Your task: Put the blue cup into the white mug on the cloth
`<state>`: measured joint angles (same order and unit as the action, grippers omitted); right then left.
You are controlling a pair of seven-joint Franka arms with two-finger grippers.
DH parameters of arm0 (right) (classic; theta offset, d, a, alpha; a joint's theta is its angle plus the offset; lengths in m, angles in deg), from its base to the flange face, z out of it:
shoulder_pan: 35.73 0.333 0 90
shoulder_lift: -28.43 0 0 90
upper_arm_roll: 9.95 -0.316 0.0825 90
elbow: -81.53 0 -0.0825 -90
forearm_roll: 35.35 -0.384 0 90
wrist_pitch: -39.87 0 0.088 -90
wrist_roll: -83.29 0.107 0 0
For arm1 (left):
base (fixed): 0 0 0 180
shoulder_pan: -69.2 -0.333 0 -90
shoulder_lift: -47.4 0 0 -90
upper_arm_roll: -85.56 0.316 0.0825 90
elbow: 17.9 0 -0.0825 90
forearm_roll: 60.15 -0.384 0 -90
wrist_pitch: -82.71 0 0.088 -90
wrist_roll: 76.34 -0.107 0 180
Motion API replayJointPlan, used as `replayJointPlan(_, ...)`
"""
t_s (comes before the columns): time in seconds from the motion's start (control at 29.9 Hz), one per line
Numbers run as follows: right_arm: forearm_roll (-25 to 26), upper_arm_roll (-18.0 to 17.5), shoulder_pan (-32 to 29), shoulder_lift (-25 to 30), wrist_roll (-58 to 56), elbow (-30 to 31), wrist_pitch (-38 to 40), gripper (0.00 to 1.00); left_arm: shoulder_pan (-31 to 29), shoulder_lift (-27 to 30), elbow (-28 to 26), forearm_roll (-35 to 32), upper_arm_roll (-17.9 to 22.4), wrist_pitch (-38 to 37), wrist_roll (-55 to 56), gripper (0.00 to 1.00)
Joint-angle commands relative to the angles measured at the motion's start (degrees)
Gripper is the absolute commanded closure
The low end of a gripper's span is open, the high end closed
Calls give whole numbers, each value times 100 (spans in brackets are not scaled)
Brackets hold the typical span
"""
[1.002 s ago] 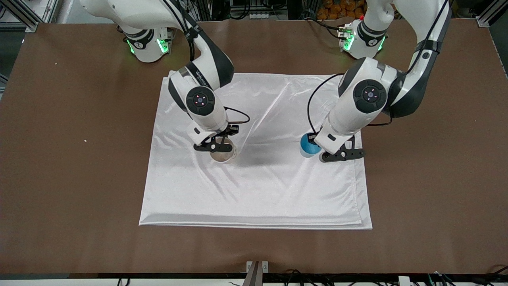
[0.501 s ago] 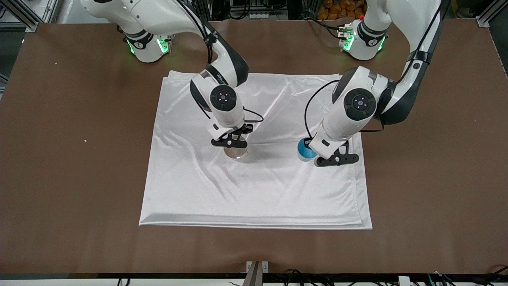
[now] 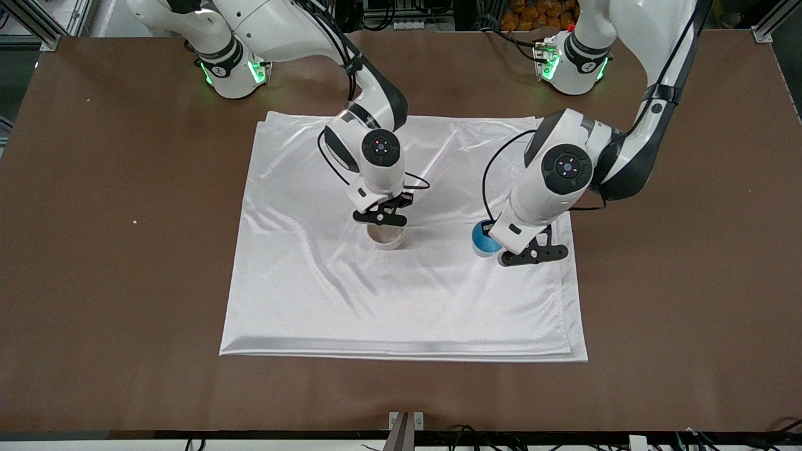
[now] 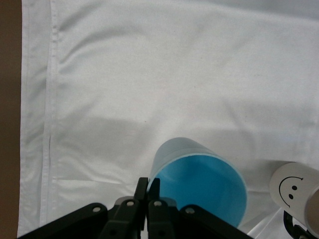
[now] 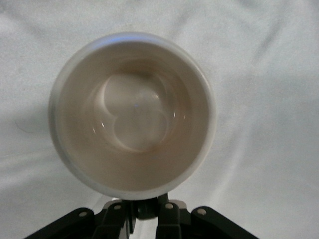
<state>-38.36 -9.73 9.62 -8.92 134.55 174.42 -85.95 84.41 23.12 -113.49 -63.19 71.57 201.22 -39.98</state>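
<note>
The white cloth point(image 3: 407, 300) lies spread on the brown table. My right gripper point(image 3: 380, 219) is shut on the dark handle of the white mug point(image 3: 387, 237), which is upright over the cloth's middle; the right wrist view looks into its empty off-white inside point(image 5: 132, 114), with my gripper point(image 5: 145, 209) at its handle. My left gripper point(image 3: 501, 250) is shut on the rim of the blue cup point(image 3: 484, 241) over the cloth toward the left arm's end. In the left wrist view my gripper point(image 4: 148, 185) pinches the cup point(image 4: 199, 184); the mug point(image 4: 296, 191) shows a smiley face close beside it.
The brown table point(image 3: 125, 250) surrounds the cloth on all sides. The cloth's hemmed edge point(image 4: 50, 124) and a strip of table point(image 4: 10, 99) show in the left wrist view. A small white speck point(image 3: 134, 222) lies on the table toward the right arm's end.
My right gripper has carried the mug across the cloth toward the blue cup. My left gripper with the cup has shifted only slightly.
</note>
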Motion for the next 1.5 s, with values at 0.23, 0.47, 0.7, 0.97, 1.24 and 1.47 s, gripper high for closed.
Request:
replayJointPlan(0.23, 90, 22, -8, 26, 587, -42, 58, 0, 8, 98, 181, -144, 2, -101, 222, 100)
replayJointPlan(0.47, 99, 40, -79, 131, 507, -95, 163, 0, 25, 151, 190, -127, -16, -180, 283, 100)
replayJointPlan(0.7, 64, 49, -386, 289, 438, -543, 971, 0, 113, 186, 199, -92, -42, -250, 635, 100)
replayJointPlan(0.97, -15, 31, -764, 465, -117, -781, 1499, 0, 631, 98, 471, -74, -42, -250, 1346, 100)
replayJointPlan(1.24, -7, 31, -791, 474, -213, -781, 1517, 0, 913, -130, 655, -65, -33, -241, 1830, 100)
replayJointPlan(1.47, -7, 40, -1063, 606, -818, -781, 1753, 0, 1203, -446, 963, -74, -33, -162, 2419, 100)
